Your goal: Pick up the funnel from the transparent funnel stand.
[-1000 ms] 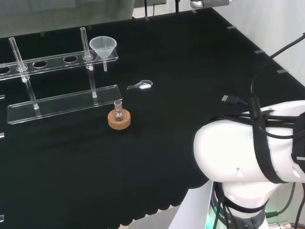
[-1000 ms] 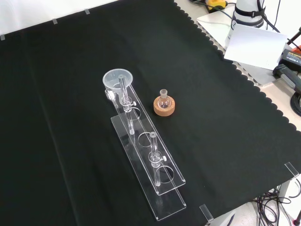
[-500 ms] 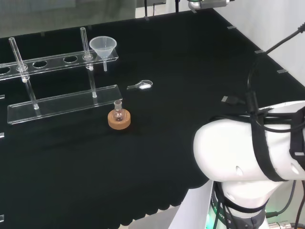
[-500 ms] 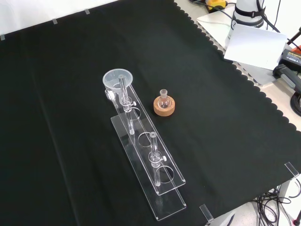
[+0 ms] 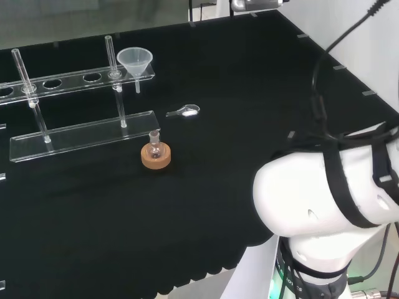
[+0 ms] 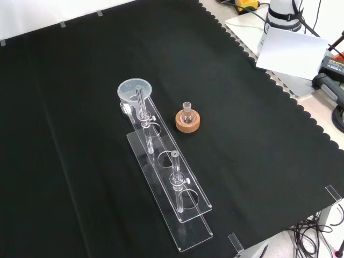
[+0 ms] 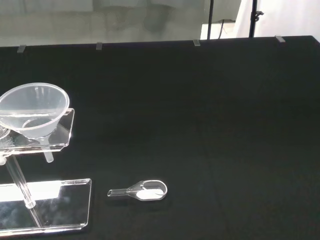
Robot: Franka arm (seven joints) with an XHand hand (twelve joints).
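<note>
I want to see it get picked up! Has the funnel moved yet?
No. In the head view the funnel sits in the same end hole of the clear stand as before.

**Even light, dark cloth, pale glints on clear ware**

We see steady, diffuse light in every view, bright enough to read the clear ware against the black cloth (image 6: pixel 80 177), which soaks up light and shows almost no cast shadows. We note soft white glare on the funnel stand (image 5: pixel 81 134), strongest on its base plate in the wrist view, where a bright patch washes out the plastic. The funnel (image 7: pixel 34 110) looks milky, with a pale highlight along its rim. In the head view the arm's white link (image 5: pixel 312 199) is brightly lit yet keeps its shading. The small scoop (image 7: pixel 142 190) stays crisp. The room behind the surface is mostly dull grey in the wrist view.
</note>
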